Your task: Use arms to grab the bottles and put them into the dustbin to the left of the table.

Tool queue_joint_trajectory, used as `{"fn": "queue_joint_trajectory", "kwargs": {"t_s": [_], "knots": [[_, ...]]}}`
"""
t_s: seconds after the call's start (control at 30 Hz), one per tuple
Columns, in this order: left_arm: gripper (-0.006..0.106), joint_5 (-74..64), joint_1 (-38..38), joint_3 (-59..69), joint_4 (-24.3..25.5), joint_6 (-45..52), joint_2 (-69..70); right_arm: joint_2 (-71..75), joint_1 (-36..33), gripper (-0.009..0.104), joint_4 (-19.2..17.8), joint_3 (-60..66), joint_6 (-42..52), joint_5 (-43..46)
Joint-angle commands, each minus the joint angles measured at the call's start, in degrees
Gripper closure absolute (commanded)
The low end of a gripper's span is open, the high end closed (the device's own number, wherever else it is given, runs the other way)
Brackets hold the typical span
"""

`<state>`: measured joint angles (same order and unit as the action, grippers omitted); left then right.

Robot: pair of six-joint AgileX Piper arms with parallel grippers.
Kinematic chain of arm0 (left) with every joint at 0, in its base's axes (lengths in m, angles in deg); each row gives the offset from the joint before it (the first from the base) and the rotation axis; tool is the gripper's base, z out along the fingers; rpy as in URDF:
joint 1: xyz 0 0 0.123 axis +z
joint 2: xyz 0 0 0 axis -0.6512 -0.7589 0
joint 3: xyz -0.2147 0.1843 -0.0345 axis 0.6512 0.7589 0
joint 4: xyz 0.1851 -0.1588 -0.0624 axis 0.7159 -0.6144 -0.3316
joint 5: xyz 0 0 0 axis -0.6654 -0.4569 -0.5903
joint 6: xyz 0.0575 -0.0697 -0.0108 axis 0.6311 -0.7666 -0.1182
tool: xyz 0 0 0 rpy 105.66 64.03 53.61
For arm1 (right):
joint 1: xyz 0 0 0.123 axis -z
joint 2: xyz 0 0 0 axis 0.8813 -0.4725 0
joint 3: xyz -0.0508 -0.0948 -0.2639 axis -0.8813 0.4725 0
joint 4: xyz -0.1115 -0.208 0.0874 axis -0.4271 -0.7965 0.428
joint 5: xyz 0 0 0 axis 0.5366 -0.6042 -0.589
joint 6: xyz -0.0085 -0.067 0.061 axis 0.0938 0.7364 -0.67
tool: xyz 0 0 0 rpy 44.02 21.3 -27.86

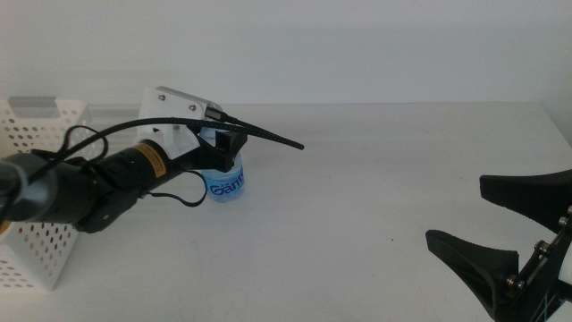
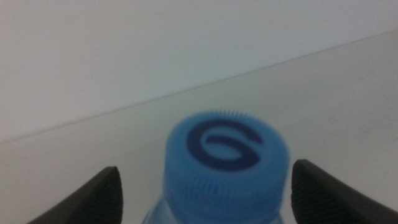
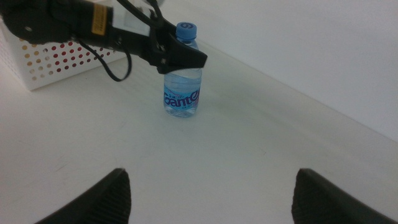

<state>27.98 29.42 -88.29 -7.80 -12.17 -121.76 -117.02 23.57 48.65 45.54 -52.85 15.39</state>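
Water bottle [image 1: 227, 182] upright on white table [image 1: 375, 179], left hand [image 3: 177, 53] open astride its neck

My middle camera looks forward and down over the worktop [image 1: 357, 206] from some way back, taking in the bottle [image 1: 227, 182] and bin [image 1: 40, 224]. My left wrist camera sits very near, just above the bottle's cap [image 2: 227, 162], facing along the worktop toward the wall. My right wrist camera looks from farther off, across the worktop. Middle and right wrist views share the bottle, bin and my left pincer [image 3: 177, 53].
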Motion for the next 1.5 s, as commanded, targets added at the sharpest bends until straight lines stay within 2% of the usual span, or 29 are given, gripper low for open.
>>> {"fn": "queue_joint_trajectory", "kwargs": {"t_s": [0.0,0.3,0.4,0.5,0.63,0.77,0.83,0.97,1.1,1.47], "knots": [[0.013,5.9,0.0,-2.3,-1.4,-0.7,0.6,0.2,0.0,0.027,-0.5,-1.6,0.9,4.4],[0.014,16.8,0.0,-2.4,-6.0,0.8,-6.8,0.2,0.0,0.027,-0.5,-1.6,0.9,4.4],[0.018,18.1,0.0,-2.4,-6.1,1.0,-7.3,0.2,0.0,0.027,-0.5,-1.6,0.9,4.4],[0.031,17.5,0.0,-2.4,-7.6,3.4,-7.3,0.2,0.0,0.027,-0.5,-1.6,0.9,4.4],[0.058,17.2,0.0,-2.4,-7.8,4.5,-7.3,0.2,0.0,0.027,-0.5,-1.6,0.9,4.4],[0.085,17.1,-0.1,-1.6,-7.9,0.8,-7.0,0.2,0.0,0.027,-0.5,-1.6,0.9,4.4],[0.093,16.9,0.0,-0.5,-7.9,0.4,-5.8,0.2,0.0,0.027,-0.5,-1.6,0.9,4.4],[0.094,14.6,0.0,2.0,-8.9,2.0,-1.1,0.2,0.0,0.027,-0.5,-1.6,0.9,4.4],[0.094,3.6,-0.1,2.0,-6.9,1.5,5.9,0.2,0.0,0.027,-0.5,-1.6,0.9,4.4],[0.096,-25.8,-0.1,1.3,0.2,-10.1,27.1,0.2,0.0,0.027,-0.5,-1.6,0.9,4.4]]}}
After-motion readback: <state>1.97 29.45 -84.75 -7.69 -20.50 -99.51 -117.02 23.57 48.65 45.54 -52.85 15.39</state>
